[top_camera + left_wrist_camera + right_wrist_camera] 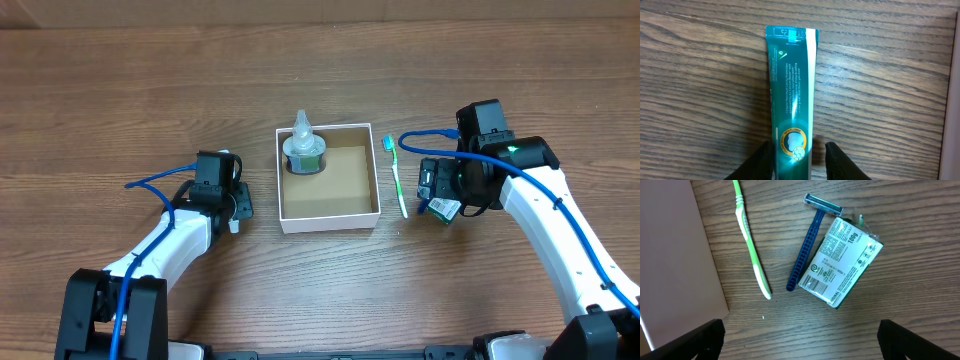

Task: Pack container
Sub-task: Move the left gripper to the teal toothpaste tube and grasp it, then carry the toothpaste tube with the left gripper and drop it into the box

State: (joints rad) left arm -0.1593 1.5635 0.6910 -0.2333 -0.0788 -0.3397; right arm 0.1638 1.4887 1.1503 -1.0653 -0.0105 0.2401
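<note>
The container (340, 190), a shallow white-walled cardboard box with a brown inside, stands mid-table; its wall shows in the right wrist view (675, 245). A small clear bottle with green liquid (303, 150) stands in its far left corner. My left gripper (225, 195) is left of the box. In the left wrist view it (799, 147) is open, its fingers on either side of a teal toothpaste tube (790, 95) lying on the table. My right gripper (445, 185) is wide open and empty (800, 345), above the table right of the box.
A green toothbrush (397, 180) (750, 245) lies just right of the box. A blue razor (807, 250) and a green-and-white soap pack (842, 262) lie beside it, under my right gripper. The box wall (952, 100) edges the left wrist view.
</note>
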